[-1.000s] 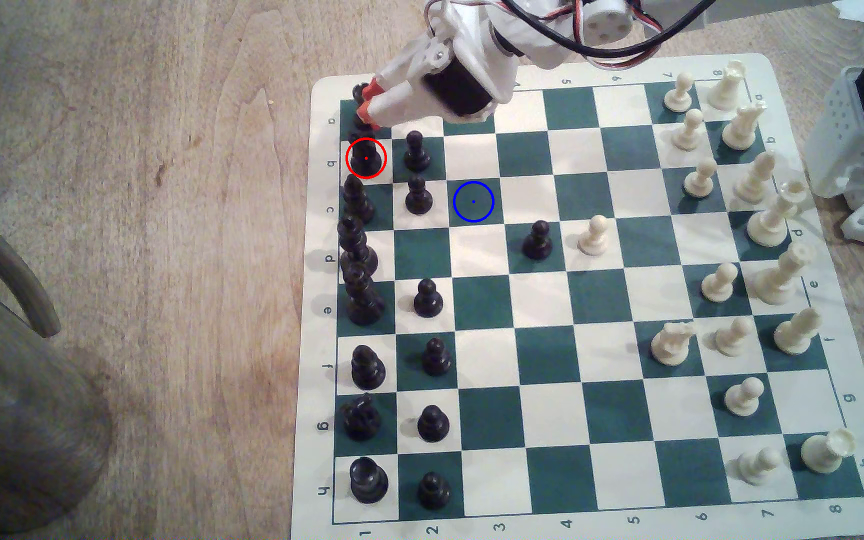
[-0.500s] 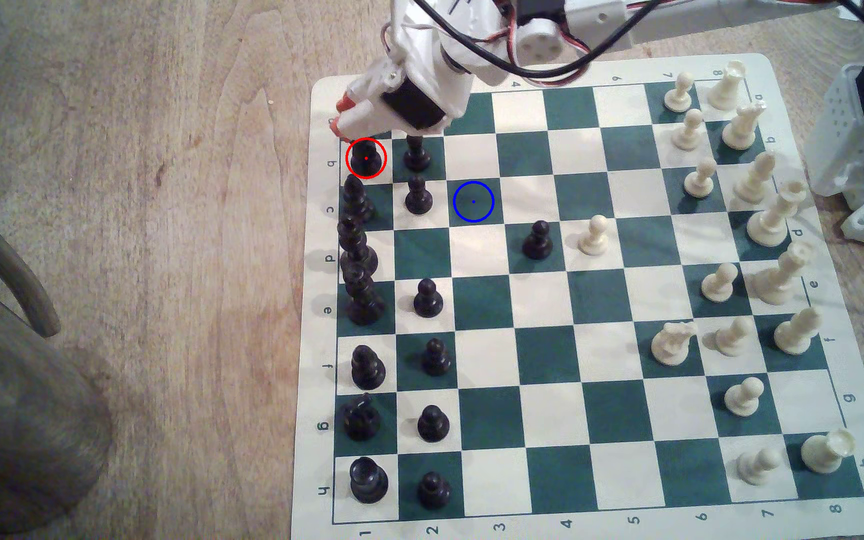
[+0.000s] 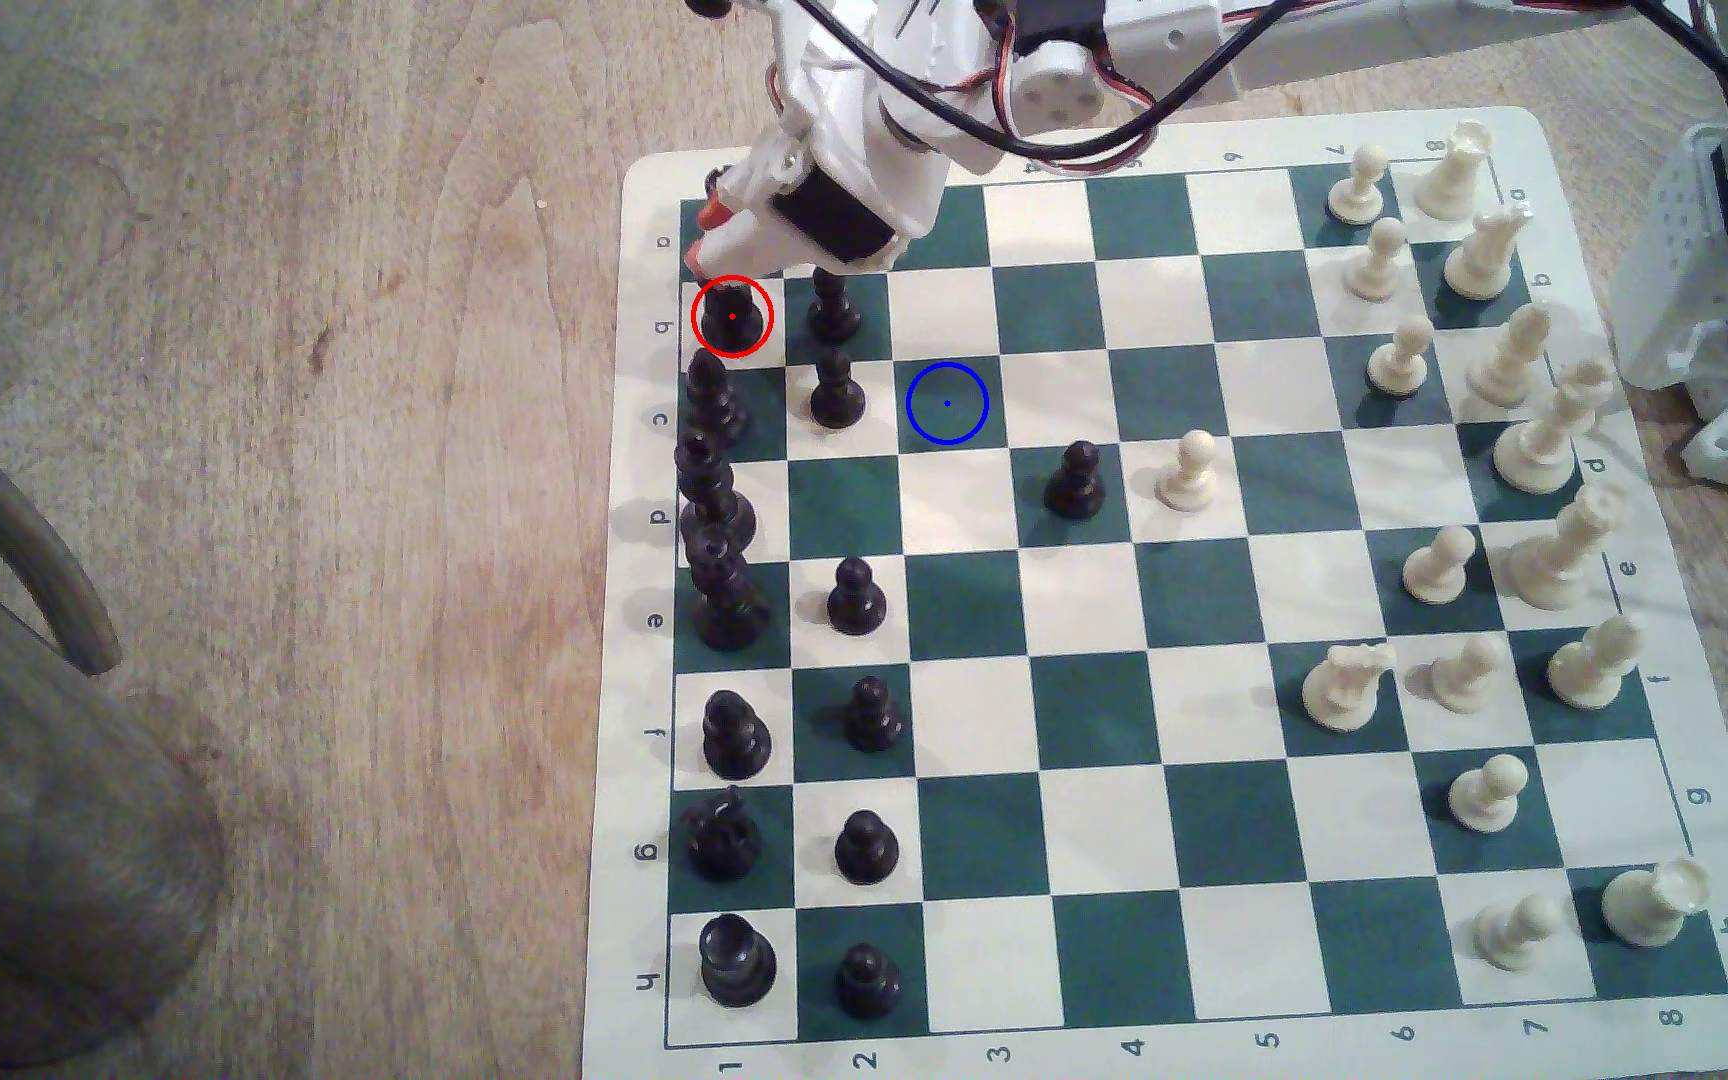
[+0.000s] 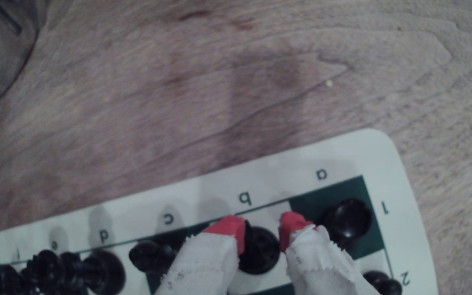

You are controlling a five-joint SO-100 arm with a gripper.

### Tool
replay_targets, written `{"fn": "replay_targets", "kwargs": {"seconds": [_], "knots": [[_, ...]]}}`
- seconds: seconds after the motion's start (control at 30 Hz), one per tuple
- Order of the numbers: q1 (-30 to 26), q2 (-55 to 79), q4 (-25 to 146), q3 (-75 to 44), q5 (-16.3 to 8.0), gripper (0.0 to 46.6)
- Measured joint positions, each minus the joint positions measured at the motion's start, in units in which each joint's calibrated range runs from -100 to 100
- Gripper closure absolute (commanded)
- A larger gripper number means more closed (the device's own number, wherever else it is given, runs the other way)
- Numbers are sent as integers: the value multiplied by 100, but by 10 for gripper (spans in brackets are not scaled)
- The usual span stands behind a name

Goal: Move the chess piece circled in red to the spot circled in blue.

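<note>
Hovering at the board's far corner in the exterior view, the fingers (image 3: 709,234) are crowding the chess piece (image 3: 732,317) on its red-ringed cream square, with the spot (image 3: 947,403) lying past two black pawns (image 3: 836,389) that a low carry is likely risking. Straddling the chess piece (image 4: 259,251) in the wrist view, the fingers (image 4: 260,231) are standing narrowly apart, not yet gripping, and the neighbouring black rook (image 4: 347,218) is sitting just beside one tip, inviting a knock.

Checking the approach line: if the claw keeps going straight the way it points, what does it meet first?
Probably the black knight: the claw is open, one red tip either side of it. Height above the piece is unclear.
</note>
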Motion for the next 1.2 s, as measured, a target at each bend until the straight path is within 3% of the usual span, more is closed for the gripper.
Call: {"fn": "replay_targets", "kwargs": {"seconds": [0.7,1.2], "knots": [[0,92,0,-9,-59,356],[0,-84,255,-9,-83,358]]}}
